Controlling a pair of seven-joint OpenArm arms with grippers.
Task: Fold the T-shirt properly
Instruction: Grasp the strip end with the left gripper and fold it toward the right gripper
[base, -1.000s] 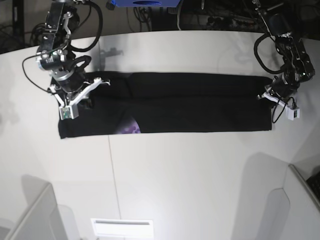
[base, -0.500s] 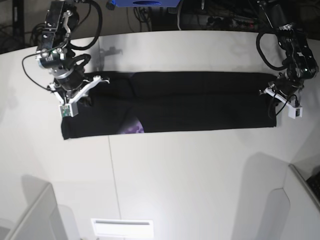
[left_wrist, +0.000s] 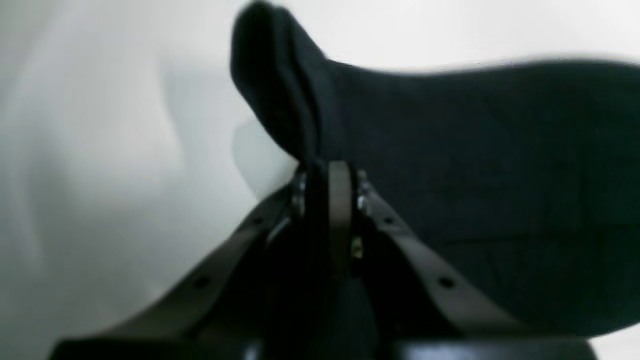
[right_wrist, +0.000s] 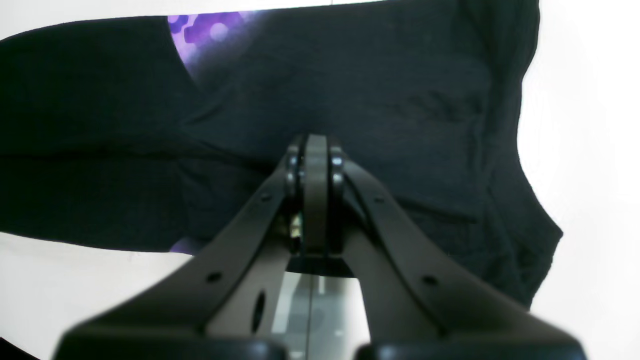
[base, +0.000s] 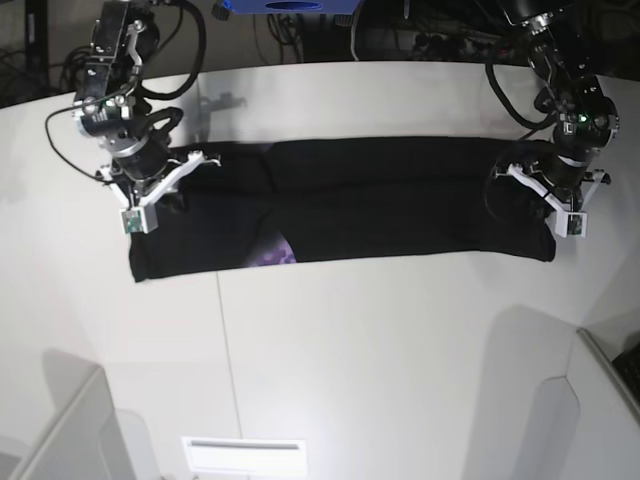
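The white table (base: 380, 340) spreads under everything. Across it lies the T-shirt (base: 380, 205), a long black band folded lengthwise, stretched from one gripper to the other, so each gripper sits at an opposite end of it. A crease runs along its length, and near the right gripper's end a small purple patterned patch (base: 272, 252) peeks out at the near edge of the cloth.

Now the arms. The right arm (base: 115, 70) reaches down at its end of the band, and the right gripper (base: 150, 195) hovers above the cloth there. From its wrist camera the jaws are pressed together with black fabric lying flat below the tips (right_wrist: 309, 165), so it is holding nothing; the purple print (right_wrist: 210, 30) shows just beyond and to one side of the fingers.

The left arm (base: 565, 70) comes down at the far end. The left gripper (base: 550, 190) is on the corner of the cloth, and its wrist view shows the jaws closed on a fold of black fabric (left_wrist: 450, 165) that rises up past the tips (left_wrist: 332, 190), with bare table beside it.
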